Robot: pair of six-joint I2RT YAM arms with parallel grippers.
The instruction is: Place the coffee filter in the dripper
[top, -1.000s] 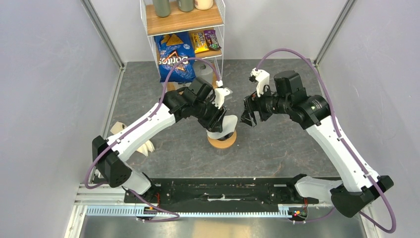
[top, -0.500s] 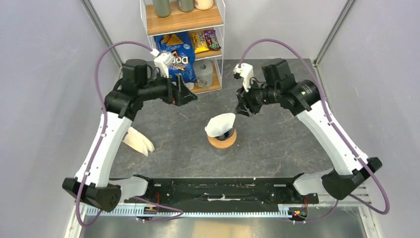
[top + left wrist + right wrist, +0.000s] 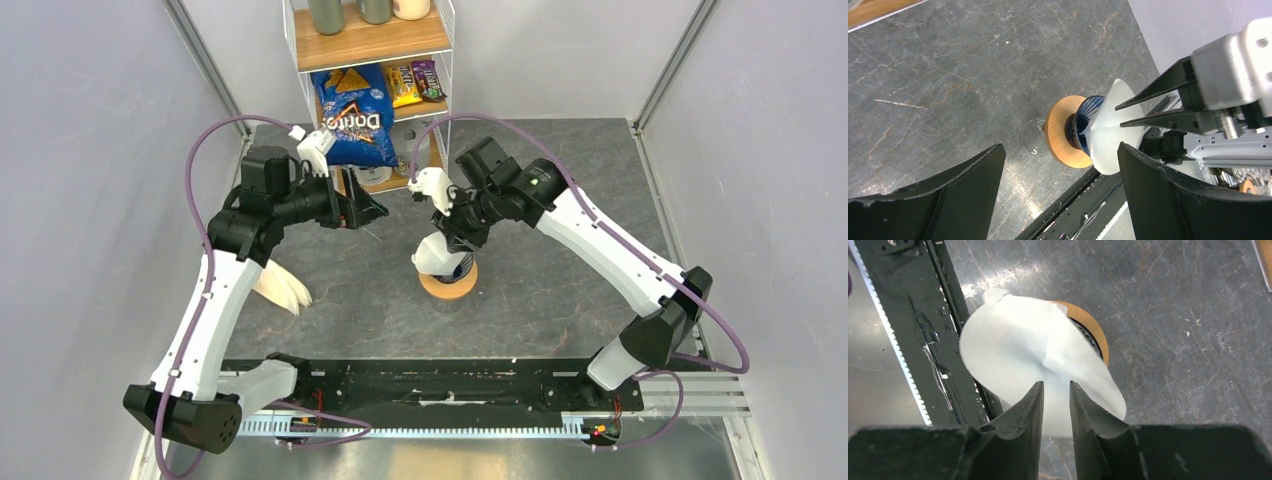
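Note:
The white coffee filter sits as a loose cone in the dark blue dripper, which stands on a round wooden ring. The filter leans over the dripper's rim toward the near rail. My right gripper is right at the filter, jaws narrowed to a small gap, tips against the paper, nothing pinched between them. Back and to the left, my left gripper hangs wide open and holds nothing.
A fanned bundle of cream filters lies at the left by the left arm. A wire shelf with a blue chip bag stands at the back. The black rail runs along the near edge.
My left gripper let go at the dripper, opened wide and drew back to the far left. My right arm swung left onto the filter and its jaws narrowed.

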